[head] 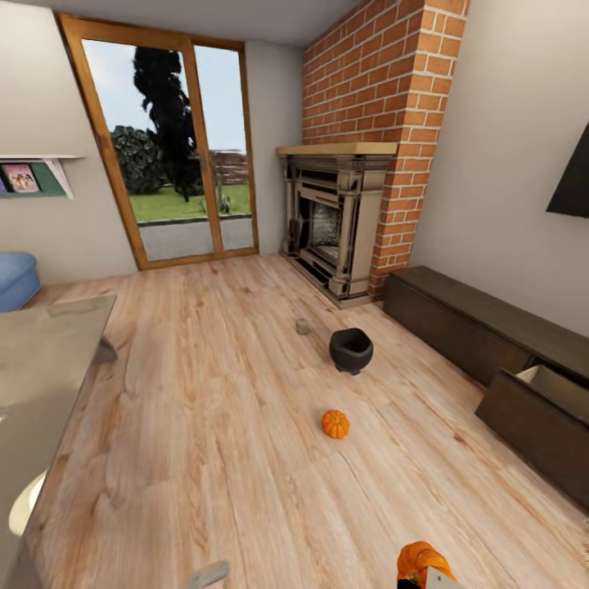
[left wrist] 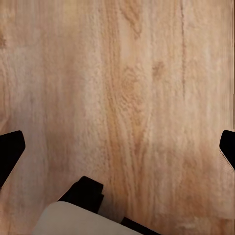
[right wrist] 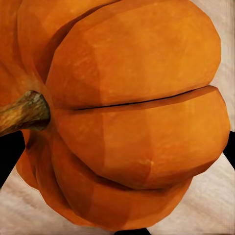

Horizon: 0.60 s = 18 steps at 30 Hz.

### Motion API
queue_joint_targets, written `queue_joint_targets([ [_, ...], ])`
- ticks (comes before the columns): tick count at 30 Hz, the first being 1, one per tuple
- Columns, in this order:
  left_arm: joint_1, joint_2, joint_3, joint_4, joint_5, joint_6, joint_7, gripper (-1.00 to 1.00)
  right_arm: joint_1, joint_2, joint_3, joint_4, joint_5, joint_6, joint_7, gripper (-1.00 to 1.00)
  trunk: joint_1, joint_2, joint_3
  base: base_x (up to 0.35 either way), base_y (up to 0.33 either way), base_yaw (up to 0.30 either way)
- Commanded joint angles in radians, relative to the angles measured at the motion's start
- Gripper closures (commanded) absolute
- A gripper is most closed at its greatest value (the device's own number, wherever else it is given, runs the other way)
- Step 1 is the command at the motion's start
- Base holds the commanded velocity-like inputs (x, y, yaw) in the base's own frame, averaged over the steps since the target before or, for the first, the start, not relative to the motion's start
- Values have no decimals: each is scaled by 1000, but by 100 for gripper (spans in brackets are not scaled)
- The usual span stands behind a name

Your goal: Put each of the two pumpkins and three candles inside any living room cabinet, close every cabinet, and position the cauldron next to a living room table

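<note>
The wooden floor [head: 213,393] spreads across the living room. At about 9 o'clock in the head view the glossy grey tabletop [head: 41,368] runs along the left edge. At 3 to 4 o'clock the long dark brown cabinet [head: 466,319] lines the right wall, and its nearer front [head: 536,433] stands pulled out, showing a pale inner wall. At 1 o'clock stands the brick fireplace [head: 343,221] with a wooden mantel, and at 11 o'clock the glazed patio door [head: 172,155].

Near the centre of the floor, slightly toward 4 o'clock, sits the dark cauldron [head: 351,350], upright and well apart from the tabletop. Just beyond it, toward 10 o'clock, lies a small beige candle [head: 303,326] on the floor, near the cauldron but not touching it. Toward 6 o'clock from the cauldron a loose pumpkin [head: 334,424] rests on the floor, apart from everything else.

At 5 o'clock on the bottom edge, the right hand [head: 425,582] carries the second pumpkin [head: 421,560]. In the right wrist view that held pumpkin [right wrist: 132,117] bulges close between the dark fingers [right wrist: 10,156], its stem lying sideways; the hand is clamped on it.

In the left wrist view the left hand [left wrist: 117,147] hangs over bare floorboards, fingers [left wrist: 11,149] spread wide apart with nothing between them.
</note>
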<state>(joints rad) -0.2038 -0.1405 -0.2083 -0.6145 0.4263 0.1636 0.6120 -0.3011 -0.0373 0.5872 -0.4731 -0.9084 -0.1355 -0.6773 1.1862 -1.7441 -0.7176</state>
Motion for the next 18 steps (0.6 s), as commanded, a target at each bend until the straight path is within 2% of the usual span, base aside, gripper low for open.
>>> queue_joint_targets([
  [1, 0, 1, -5, -2, 5, 5, 8, -100, -1, -1, 8, -1, -10, -7, -4, 100, 0, 0, -1, 116, 40, -277],
  [7, 0, 1, -5, -2, 5, 5, 8, -100, -1, -1, 8, -1, -10, -7, -4, 100, 0, 0, -1, 29, 65, -277],
  [15, 0, 1, -3, -2, 6, 6, 8, -100, -1, -1, 7, -1, -10, -7, -4, 100, 0, 0, -1, 8, 275, -277],
  [18, 0, 1, -5, -2, 5, 5, 8, -100, -1, -1, 7, -1, -10, -7, -4, 100, 0, 0, -1, 160, 286, -277],
])
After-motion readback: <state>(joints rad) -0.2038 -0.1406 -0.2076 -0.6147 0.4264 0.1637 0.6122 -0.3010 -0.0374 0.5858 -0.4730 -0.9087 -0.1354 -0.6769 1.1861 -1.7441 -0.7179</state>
